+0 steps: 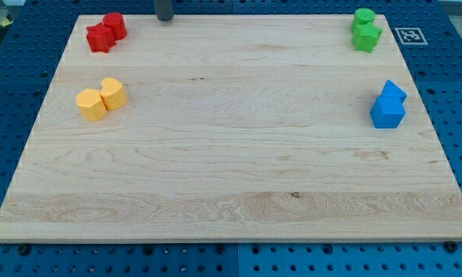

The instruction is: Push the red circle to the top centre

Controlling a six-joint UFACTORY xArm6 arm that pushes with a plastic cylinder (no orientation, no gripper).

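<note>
Red circle (pixel 115 25) sits touching the red star (pixel 99 38) at the bench's (pixel 231 154) top left; my tip (pixel 165 18), fingerless, is in motion right of it, so both could get shoved together.

The wooden board (pixel 231 154) is showing pale tan with darker grain streaks running across it. The red circle (pixel 115 25) and the red block (pixel 99 38) touching it are showing the same bright red. Two yellow blocks (pixel 102 98) are glowing orange-yellow, two green blocks (pixel 365 29) vivid green, two blue blocks (pixel 389 105) mid blue. My tip (pixel 165 18) is appearing dark grey, possibly metallic. The surrounding pegboard (pixel 15 92) is showing blue, dotted with dark holes.
</note>
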